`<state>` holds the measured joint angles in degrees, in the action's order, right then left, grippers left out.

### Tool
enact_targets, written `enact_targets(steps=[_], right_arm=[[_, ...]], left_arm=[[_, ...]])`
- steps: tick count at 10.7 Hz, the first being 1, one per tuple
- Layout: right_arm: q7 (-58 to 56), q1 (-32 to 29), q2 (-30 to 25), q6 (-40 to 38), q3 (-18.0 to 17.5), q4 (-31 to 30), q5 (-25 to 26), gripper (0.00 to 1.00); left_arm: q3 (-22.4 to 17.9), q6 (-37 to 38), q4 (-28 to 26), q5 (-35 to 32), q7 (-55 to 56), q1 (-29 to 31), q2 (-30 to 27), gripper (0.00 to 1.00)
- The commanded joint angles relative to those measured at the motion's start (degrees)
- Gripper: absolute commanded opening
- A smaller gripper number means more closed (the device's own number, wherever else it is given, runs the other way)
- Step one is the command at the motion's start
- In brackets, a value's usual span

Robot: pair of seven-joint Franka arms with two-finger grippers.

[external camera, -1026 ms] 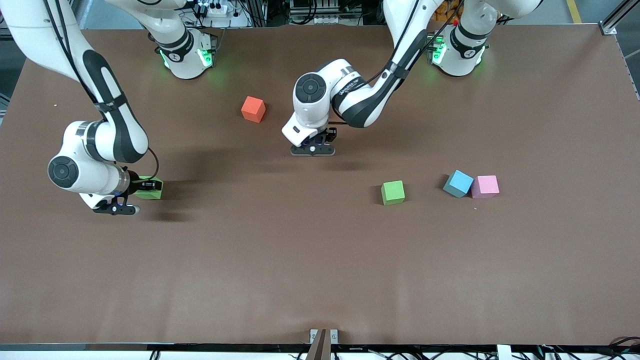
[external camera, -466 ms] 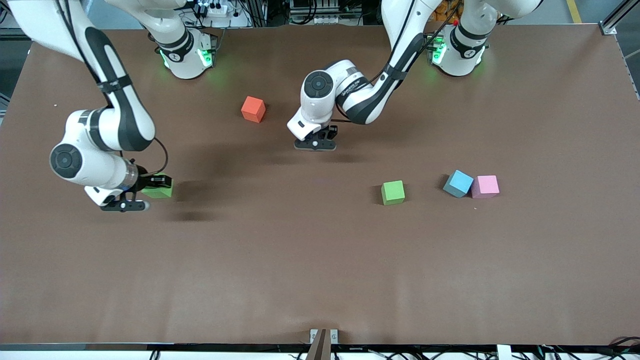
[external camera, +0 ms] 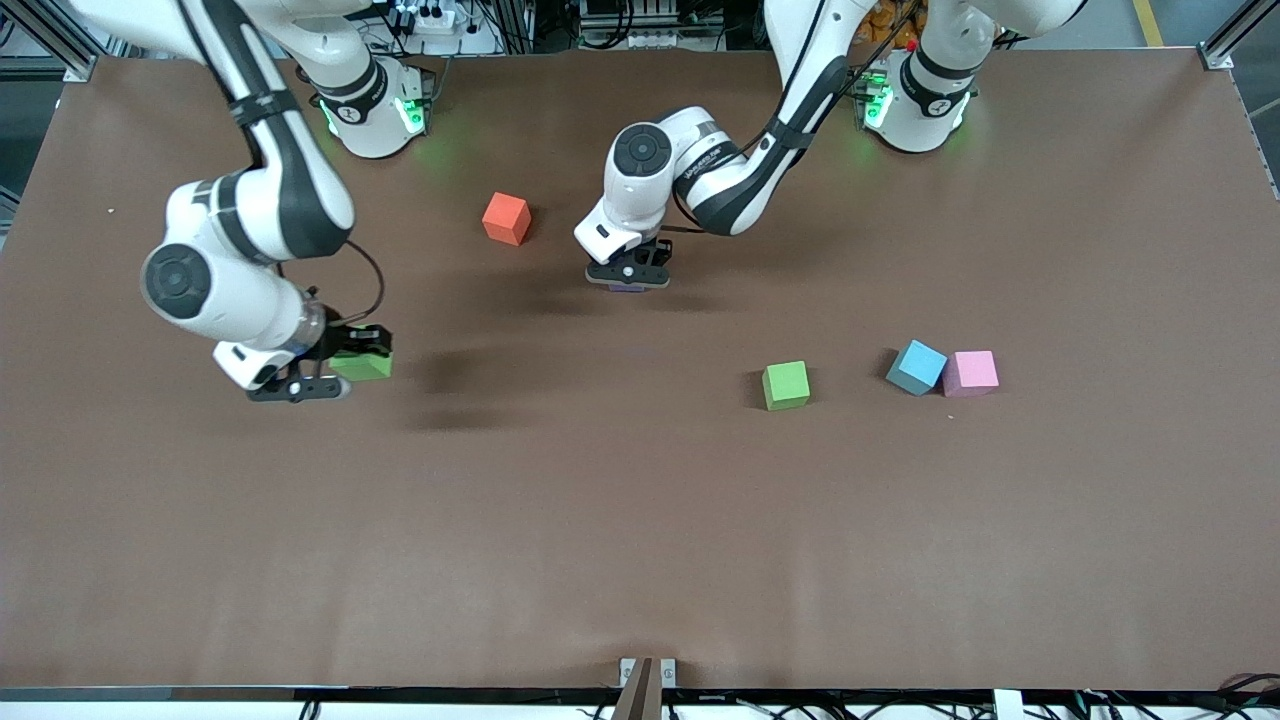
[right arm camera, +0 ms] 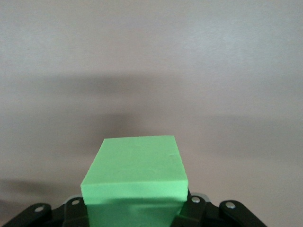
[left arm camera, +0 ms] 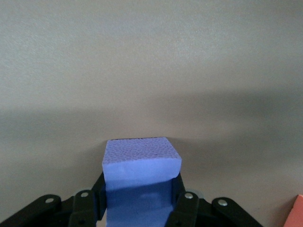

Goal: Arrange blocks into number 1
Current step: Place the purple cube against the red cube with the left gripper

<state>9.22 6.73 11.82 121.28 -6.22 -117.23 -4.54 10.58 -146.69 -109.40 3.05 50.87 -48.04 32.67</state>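
Note:
My right gripper (external camera: 356, 353) is shut on a green block (external camera: 364, 366) and holds it above the table toward the right arm's end; the block fills the jaws (right arm camera: 135, 177). My left gripper (external camera: 629, 279) is shut on a purple block (left arm camera: 141, 166), low over the table's middle, with only a purple sliver (external camera: 627, 288) showing under the hand. An orange-red block (external camera: 507, 218) lies beside that hand, and its corner (left arm camera: 298, 213) shows in the left wrist view. Nearer the front camera lie a second green block (external camera: 786, 385), a blue block (external camera: 916, 367) and a pink block (external camera: 970, 372), the last two touching.
The brown table (external camera: 640, 540) runs wide and bare toward the front camera. Both arm bases (external camera: 375, 110) stand along the table's edge farthest from that camera. A small metal bracket (external camera: 645, 675) sits at the nearest edge.
The right arm has carried the green block toward the table's middle and a little higher. The left hand has shifted slightly away from the front camera with the purple block.

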Motion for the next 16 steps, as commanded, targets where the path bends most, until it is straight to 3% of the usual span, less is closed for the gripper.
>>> enact_targets(steps=[1,5,12,13,14,16], right_arm=[[4.4,3.4,-0.9,-0.6,0.0,0.8,-1.0,0.0],[8.9,7.5,-0.1,0.7,0.1,1.3,-1.0,0.0],[9.5,7.9,0.0,1.0,0.1,1.3,-1.0,0.0],[9.5,7.9,0.0,1.2,0.1,1.3,-1.0,0.0],[9.8,7.9,0.0,1.2,0.1,1.3,-1.0,0.0],[12.5,9.4,0.1,2.5,0.1,1.3,-1.0,0.0]], left_arm=[[0.5,-4.7,-4.5,-1.3,1.2,0.2,-1.7,0.0],[1.3,-4.7,-5.3,-1.2,2.9,0.2,-2.3,0.0],[2.5,-4.7,-8.0,-1.4,3.6,0.5,-3.5,0.0],[2.5,-4.7,-7.9,-1.3,3.5,0.6,-3.4,0.28],[2.5,-4.7,-7.8,-1.3,3.4,0.6,-3.3,0.99],[2.5,-4.6,-7.8,-1.3,3.6,0.8,-3.5,1.0]])
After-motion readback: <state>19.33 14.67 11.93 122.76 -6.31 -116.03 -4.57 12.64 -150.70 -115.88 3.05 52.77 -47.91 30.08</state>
